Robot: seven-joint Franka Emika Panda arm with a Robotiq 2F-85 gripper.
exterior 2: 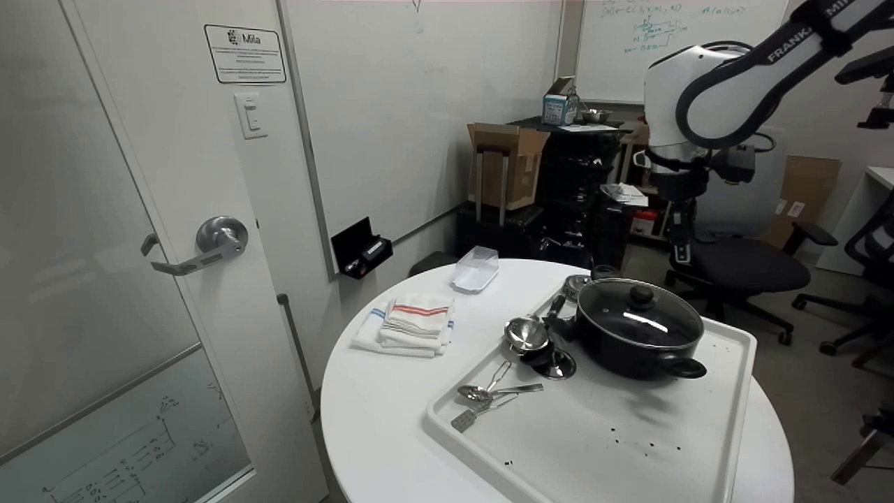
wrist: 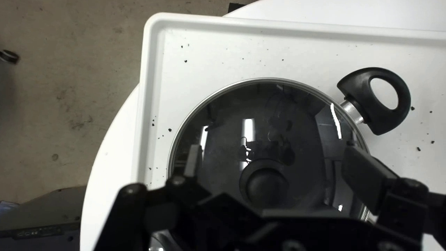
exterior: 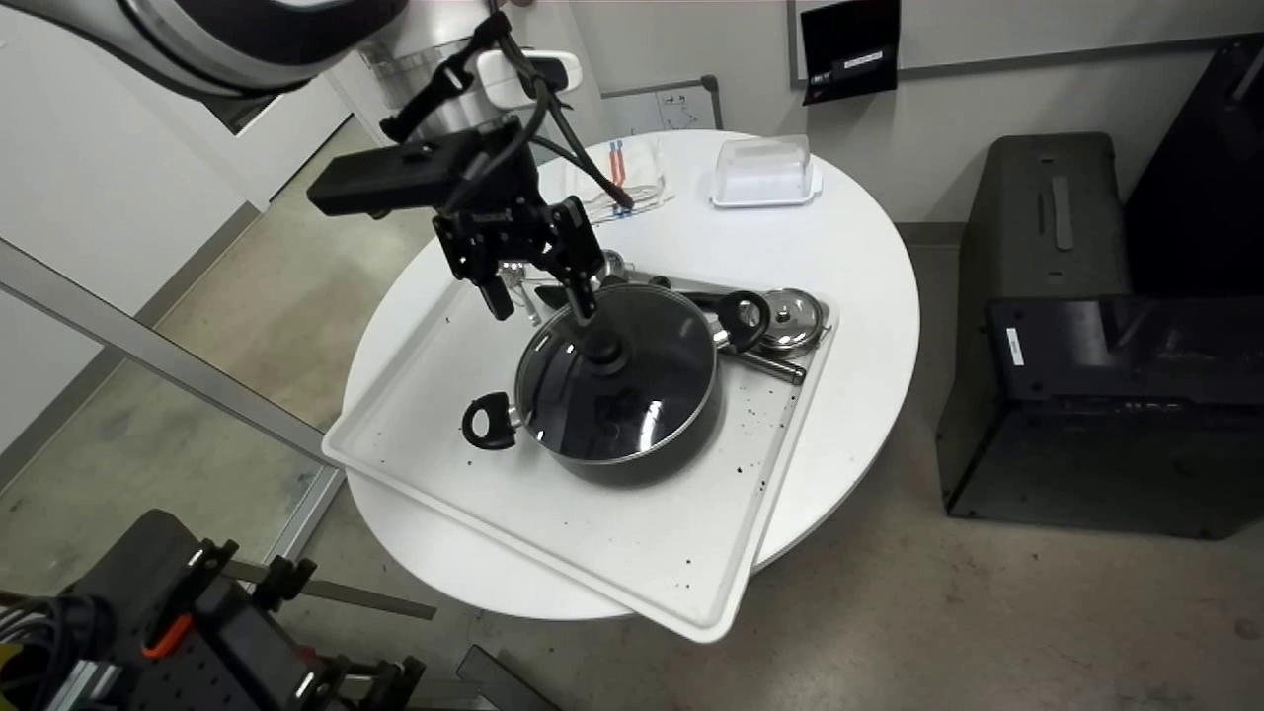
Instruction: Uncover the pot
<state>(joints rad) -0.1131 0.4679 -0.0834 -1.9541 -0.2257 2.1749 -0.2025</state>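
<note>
One likely fragile lid (its knob seeming the best hold) is covering the pot, the gripper gaping above.

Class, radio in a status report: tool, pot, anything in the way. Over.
Tool open, empty, above pot. Glass lid on, knob upward. Nothing seen blocking tool from knob.
</note>
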